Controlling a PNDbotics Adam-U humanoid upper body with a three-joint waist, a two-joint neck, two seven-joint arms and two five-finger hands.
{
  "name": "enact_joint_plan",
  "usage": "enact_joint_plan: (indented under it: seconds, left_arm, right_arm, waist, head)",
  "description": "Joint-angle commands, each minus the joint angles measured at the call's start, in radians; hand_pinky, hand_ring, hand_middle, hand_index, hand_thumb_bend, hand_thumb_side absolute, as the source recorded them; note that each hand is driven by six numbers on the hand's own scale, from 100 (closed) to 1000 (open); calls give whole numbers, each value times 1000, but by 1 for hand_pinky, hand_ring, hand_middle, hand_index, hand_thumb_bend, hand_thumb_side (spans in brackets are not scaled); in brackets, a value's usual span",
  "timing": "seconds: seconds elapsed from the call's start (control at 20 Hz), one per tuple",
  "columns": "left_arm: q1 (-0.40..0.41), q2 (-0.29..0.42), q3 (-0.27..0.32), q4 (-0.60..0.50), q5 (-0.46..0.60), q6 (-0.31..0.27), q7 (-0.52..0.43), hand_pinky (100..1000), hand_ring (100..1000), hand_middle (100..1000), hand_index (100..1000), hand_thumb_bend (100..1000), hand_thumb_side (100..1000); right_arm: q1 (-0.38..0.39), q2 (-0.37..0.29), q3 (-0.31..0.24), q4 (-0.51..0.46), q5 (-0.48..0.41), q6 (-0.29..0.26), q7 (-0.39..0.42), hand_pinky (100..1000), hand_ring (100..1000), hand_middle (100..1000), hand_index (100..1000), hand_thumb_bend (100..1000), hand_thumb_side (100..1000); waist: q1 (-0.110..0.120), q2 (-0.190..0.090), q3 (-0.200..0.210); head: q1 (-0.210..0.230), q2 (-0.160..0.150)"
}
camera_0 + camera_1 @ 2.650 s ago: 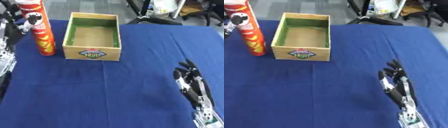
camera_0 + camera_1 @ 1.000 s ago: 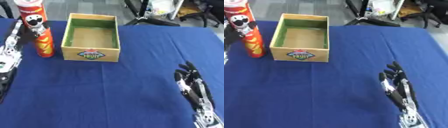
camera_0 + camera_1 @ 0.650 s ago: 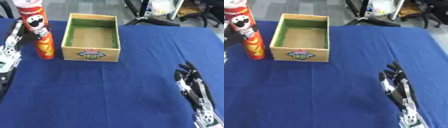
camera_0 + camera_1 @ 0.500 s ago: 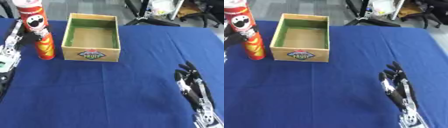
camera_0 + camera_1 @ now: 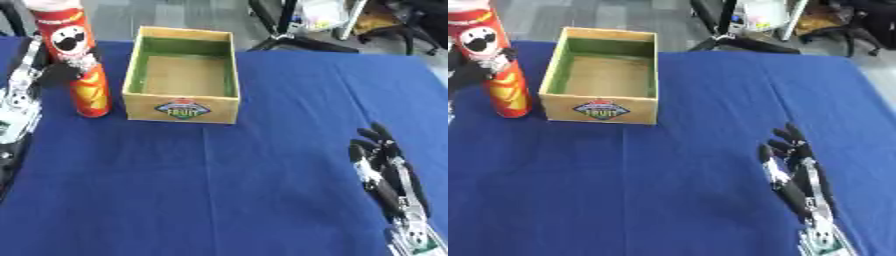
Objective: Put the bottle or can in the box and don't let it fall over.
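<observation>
A tall red can (image 5: 90,92) with a cartoon face stands upright on the blue table, just left of the box. The box (image 5: 181,107) is wooden with green inner walls and a fruit label on its front; it is open on top and holds nothing. My left hand (image 5: 54,75) comes in from the left edge, and its dark fingers curl round the can's middle. My right hand (image 5: 389,175) rests open at the lower right, fingers pointing up, far from both things.
Blue cloth (image 5: 219,190) covers the whole table, with wide bare room between the box and my right hand. Beyond the far edge are a grey floor, chair legs (image 5: 289,40) and clutter.
My left hand has closed in on the can and its fingers now wrap its middle. The can stays beside the box. The right hand has not moved.
</observation>
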Motion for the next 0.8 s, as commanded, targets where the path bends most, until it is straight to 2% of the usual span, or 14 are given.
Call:
enact_joint_plan:
  seconds: [0.05, 0.4, 0.8]
  left_arm:
    - [-40, 40, 6, -83, 39, 9, 9, 311, 320, 282, 674, 100, 100]
    - [-125, 23, -27, -161, 67, 31, -21, 316, 325, 286, 676, 100, 100]
    - [-194, -60, -70, -64, 33, 26, -40, 320, 327, 287, 680, 100, 100]
  right_arm:
    - [-10, -12, -4, -10, -4, -2, 1, 845, 820, 852, 1000, 346, 531]
    - [-8, -12, 0, -6, -5, -3, 4, 845, 820, 852, 1000, 345, 530]
    - [-15, -9, 14, -2, -10, -4, 18, 845, 820, 852, 1000, 339, 537]
  waist:
    - [7, -20, -1]
    - [11, -28, -13]
    - [18, -27, -58]
  head:
    - [-1, -7]
    - [9, -2]
    - [20, 0]
